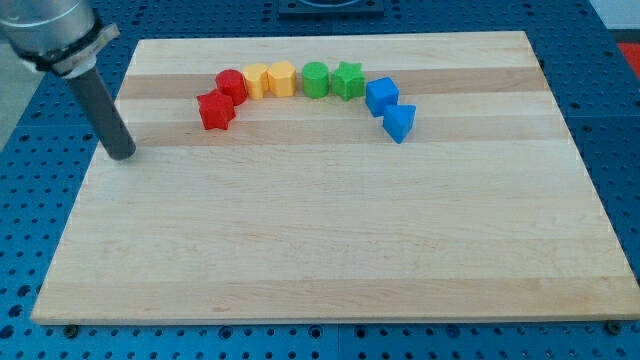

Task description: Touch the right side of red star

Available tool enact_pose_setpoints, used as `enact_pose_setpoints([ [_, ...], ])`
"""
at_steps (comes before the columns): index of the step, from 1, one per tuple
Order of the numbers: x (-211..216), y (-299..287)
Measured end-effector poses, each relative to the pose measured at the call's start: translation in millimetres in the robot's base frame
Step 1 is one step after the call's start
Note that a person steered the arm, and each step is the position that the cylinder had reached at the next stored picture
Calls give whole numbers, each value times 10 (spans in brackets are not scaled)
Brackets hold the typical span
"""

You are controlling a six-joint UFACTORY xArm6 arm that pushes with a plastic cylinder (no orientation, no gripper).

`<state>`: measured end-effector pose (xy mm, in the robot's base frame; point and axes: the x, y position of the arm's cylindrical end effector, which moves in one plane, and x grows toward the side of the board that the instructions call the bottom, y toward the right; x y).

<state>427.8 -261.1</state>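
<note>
Rod only, no pincer to open: my tip rests on the wooden board, well left of the red star, touching nothing; blue pegboard surrounds

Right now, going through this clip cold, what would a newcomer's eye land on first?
First, the arch of bright blocks near the view's top of the wooden board: red star and red cylinder at its left end, yellow blocks and green blocks in the middle, blue blocks at its right end. Next, the dark rod at the view's left, my tip resting well left of the red star, touching no block.
</note>
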Motion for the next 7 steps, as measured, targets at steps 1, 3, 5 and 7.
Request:
enact_pose_setpoints([
  [1, 110, 126],
  [3, -439, 106],
  [5, -712, 278],
  [7, -878, 406],
])
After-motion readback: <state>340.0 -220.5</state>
